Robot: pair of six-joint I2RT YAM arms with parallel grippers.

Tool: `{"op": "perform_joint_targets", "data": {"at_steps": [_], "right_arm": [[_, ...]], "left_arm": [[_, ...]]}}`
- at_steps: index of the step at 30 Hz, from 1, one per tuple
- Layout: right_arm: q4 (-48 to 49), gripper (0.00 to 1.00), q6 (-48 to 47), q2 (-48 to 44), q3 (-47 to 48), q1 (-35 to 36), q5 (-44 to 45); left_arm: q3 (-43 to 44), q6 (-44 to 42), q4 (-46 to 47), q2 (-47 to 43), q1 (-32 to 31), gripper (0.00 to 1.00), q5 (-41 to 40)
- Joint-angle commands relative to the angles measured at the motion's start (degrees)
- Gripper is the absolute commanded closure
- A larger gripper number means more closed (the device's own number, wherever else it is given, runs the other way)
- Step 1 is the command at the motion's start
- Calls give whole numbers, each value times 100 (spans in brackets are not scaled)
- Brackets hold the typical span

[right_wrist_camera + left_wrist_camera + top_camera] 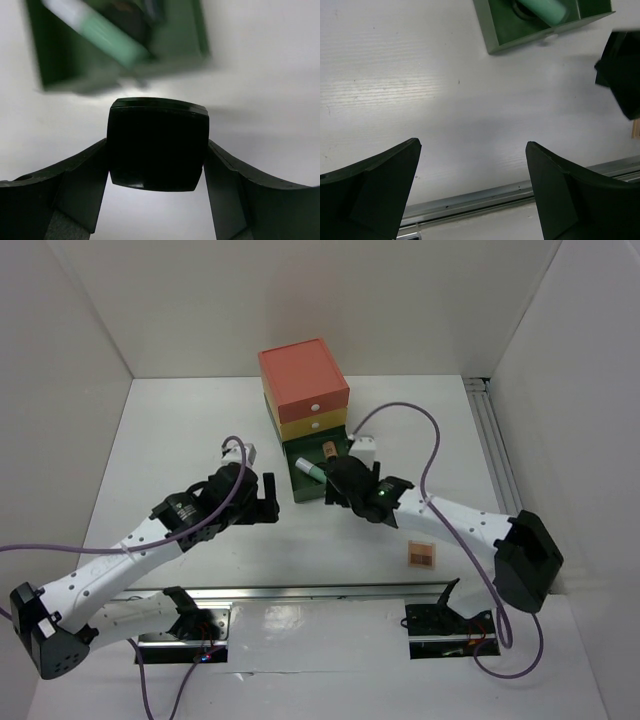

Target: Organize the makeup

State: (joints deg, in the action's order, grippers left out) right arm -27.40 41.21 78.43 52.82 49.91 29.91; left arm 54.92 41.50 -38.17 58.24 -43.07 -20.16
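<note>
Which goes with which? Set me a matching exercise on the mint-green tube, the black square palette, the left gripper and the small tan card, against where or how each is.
Things:
1. mint-green tube
2. black square palette
3. left gripper
4. small tan card

Places or states:
A. open, holding nothing
B. flat on the table
C. inside the open green drawer
D. clamped in the right gripper

Pairs: 1-C; 2-D; 3-A; 4-B
</note>
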Motion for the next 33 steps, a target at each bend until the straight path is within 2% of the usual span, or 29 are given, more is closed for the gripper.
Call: {"op": "perform_joint_targets", "data": {"at_steps": [1,4,8,10,12,13,16,17,20,27,33], "right_arm": [[1323,48,-1279,531,965,-33,489],[1781,48,-1739,1313,1695,-376,165],[1834,48,-1845,2515,2548,-841,-335],[1703,48,-1774,2834,2951,-1026,-547],[1703,41,-1704,3116,3042,-1176,-785],[1703,32,-1704,3117,3094,-1177,-785],[1703,27,-1704,3178,3033,-1177,-838],[1703,16,-1704,3100,3033,-1177,-838],[1562,0,-1704,2889,2963,-1177,-733],[1054,0,-1644,1556,2225,-1246,-584],[-264,0,-905,218,539,-1808,-626]], "left_arm": [[-77,192,-102,-93,-26,0,-102],[-77,244,-103,-93,-26,0,-102],[-77,245,-226,-155,-26,0,-102],[-25,245,-287,-224,27,0,-102],[-25,245,-339,-286,27,0,-172],[-25,245,-340,-287,27,0,-224],[-25,245,-340,-339,27,0,-225],[-25,245,-340,-339,27,0,-225],[-25,245,-340,-339,27,0,-172],[28,245,-340,-287,27,0,-119],[-138,245,-199,-392,27,0,-5]]}}
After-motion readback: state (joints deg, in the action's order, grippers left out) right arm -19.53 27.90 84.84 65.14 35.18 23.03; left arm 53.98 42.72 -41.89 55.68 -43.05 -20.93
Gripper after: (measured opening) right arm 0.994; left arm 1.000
